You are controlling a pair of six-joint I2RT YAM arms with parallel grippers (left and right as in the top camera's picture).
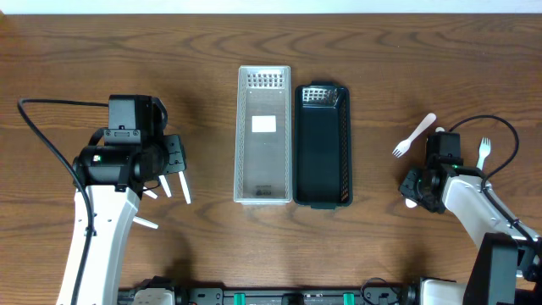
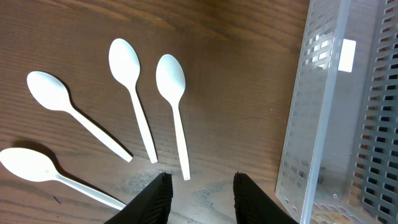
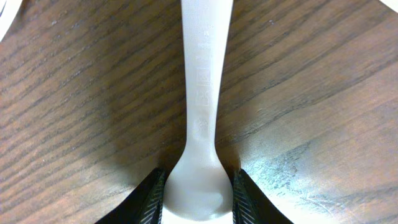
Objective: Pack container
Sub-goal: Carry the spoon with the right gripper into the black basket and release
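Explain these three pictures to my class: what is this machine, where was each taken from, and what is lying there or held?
Two robot arms, each ending in a two-finger gripper. One picture looks down on the table, where a clear basket and a black basket stand side by side. The others come from wrist cameras. The left gripper hovers open near four white spoons. The right gripper pinches a white utensil lying on the wood; two forks lie nearby.

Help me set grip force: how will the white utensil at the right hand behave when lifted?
Probably light: the utensil looks like thin plastic. Its narrow neck may flex under load. Its smooth, rounded end could slip or pivot in the right hand.
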